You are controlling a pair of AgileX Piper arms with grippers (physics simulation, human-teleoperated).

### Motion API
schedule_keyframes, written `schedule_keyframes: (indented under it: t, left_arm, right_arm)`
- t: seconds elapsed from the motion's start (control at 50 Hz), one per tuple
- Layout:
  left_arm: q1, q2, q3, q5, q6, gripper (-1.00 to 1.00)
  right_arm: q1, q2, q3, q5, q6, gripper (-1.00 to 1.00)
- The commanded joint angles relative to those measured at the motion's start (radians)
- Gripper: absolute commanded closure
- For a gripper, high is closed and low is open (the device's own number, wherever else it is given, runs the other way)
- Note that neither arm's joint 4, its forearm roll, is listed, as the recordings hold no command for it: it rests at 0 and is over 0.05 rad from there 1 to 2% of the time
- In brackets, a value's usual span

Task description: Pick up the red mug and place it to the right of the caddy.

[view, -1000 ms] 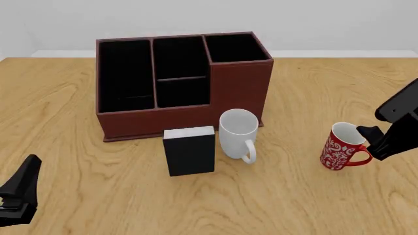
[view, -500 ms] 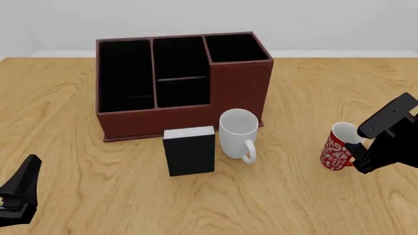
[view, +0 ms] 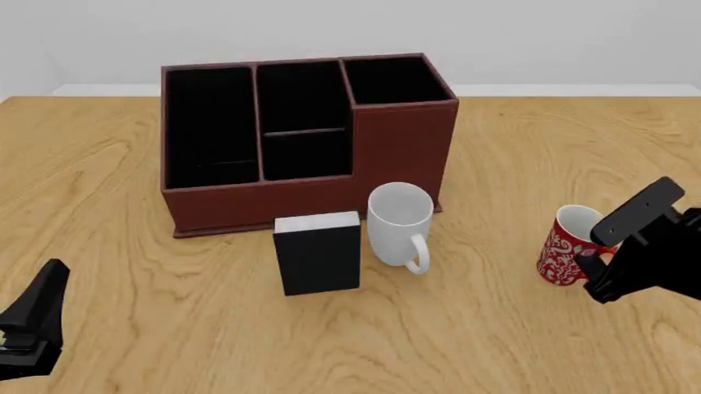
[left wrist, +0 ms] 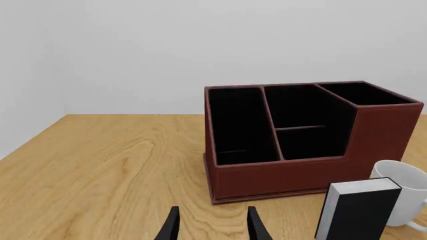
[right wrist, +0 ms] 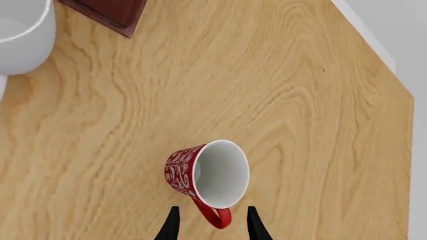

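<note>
The red mug [view: 566, 246] with its white floral pattern stands upright on the table, well to the right of the caddy [view: 400, 152]. In the right wrist view the red mug [right wrist: 207, 174] shows its white inside, and its red handle [right wrist: 213, 216] lies between my open fingers. My right gripper [view: 598, 276] is open at the mug's handle side and is not closed on it. My left gripper [view: 48, 283] is open and empty near the table's front left. Its fingertips [left wrist: 171, 226] point toward the caddy [left wrist: 387, 132].
A plain white mug [view: 398, 220] and a small black box with a white top [view: 318, 258] stand just in front of the caddy. Both show in the left wrist view, the mug [left wrist: 405, 195] and the box [left wrist: 357, 212].
My right gripper has moved down and left toward the red mug's handle, which it now hides in the front view. The mug and the left arm have not moved.
</note>
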Motion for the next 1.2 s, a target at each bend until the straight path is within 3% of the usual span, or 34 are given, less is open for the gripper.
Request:
schedule_keyframes:
  t: [0.02,1.2]
  left_arm:
    - [0.0,0.0,0.0,0.0,0.0,-1.0]
    - [0.0,0.0,0.0,0.0,0.0,-1.0]
  right_arm:
    - [-0.01,0.033,0.013,-0.033,-0.001,-1.0]
    - [-0.08,0.192,0.04,-0.175,-0.039,-1.0]
